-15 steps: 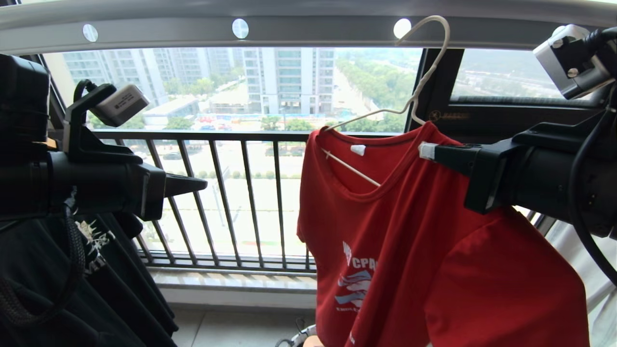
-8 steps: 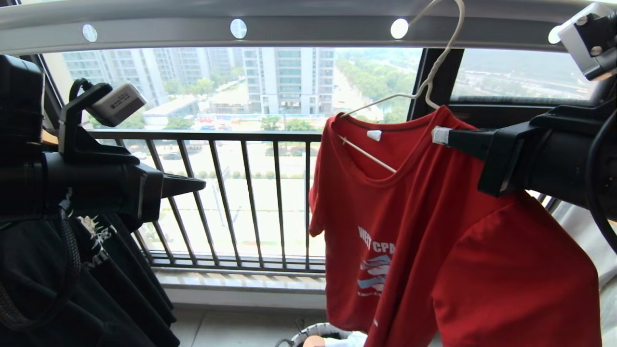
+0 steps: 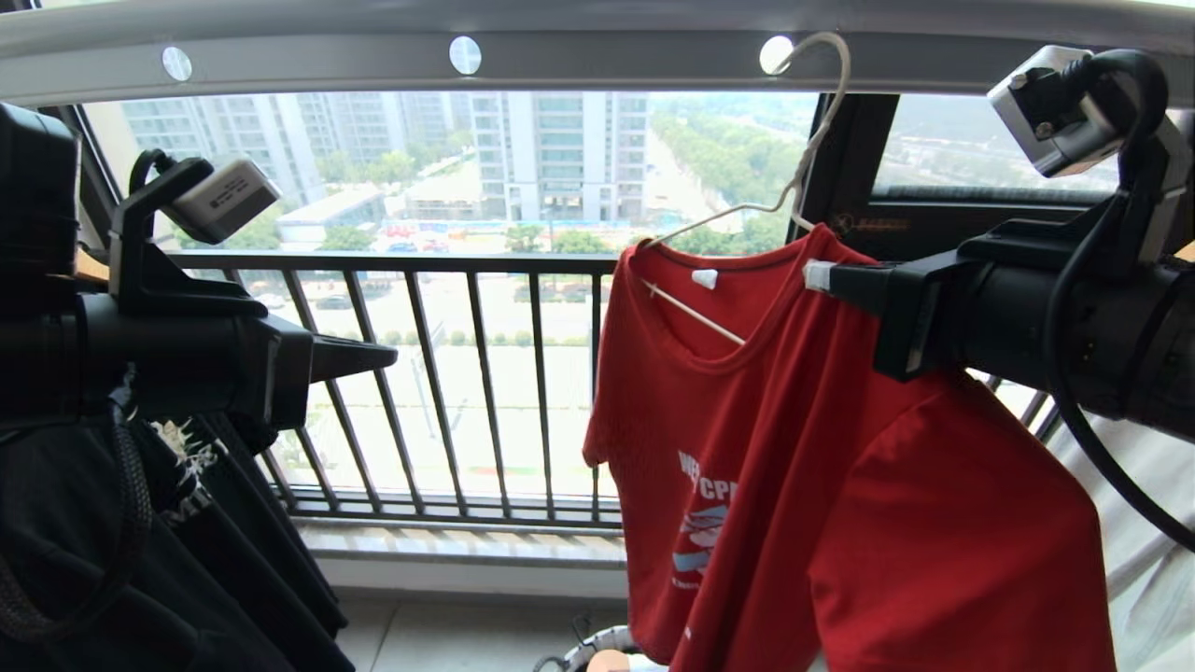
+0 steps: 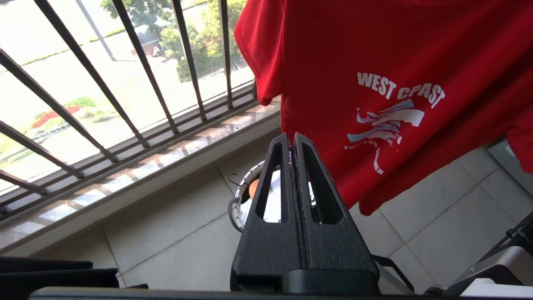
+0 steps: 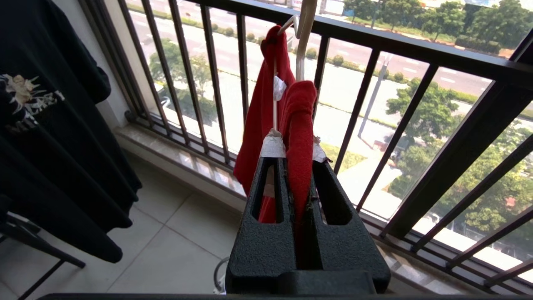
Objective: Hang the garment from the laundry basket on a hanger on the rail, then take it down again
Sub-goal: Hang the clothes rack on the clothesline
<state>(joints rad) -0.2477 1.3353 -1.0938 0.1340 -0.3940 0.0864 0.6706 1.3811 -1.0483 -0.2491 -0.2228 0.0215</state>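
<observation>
Right gripper (image 3: 814, 277): we found its jaws pinched on the shoulder of the garment (image 3: 840, 485), red cloth bunched between the taped fingertips (image 5: 272, 146); in its wrist view the fabric filled the narrow gap. We could not tell whether the wire beneath the cloth was caught too.

Garment: red T-shirt with white "WEST COAST" print (image 4: 399, 89) and a small white neck label (image 3: 704, 278), draped on the hanger (image 3: 738, 213), hem hanging low near the floor.

Hanger: thin white wire, tilted, its long hook (image 3: 826, 84) up at the rail (image 3: 579, 51) near one round hole (image 3: 775, 54); we could not tell whether the hook rested on the bar.

Left gripper (image 3: 387, 355): we noted it closed and empty, held level before the black window railing (image 3: 439, 266), well apart from the shirt.

Laundry basket (image 3: 597, 647): only part of the rim showed, on the tiled floor below the shirt.

Black T-shirts (image 3: 187, 560): hung at the robot's left.
</observation>
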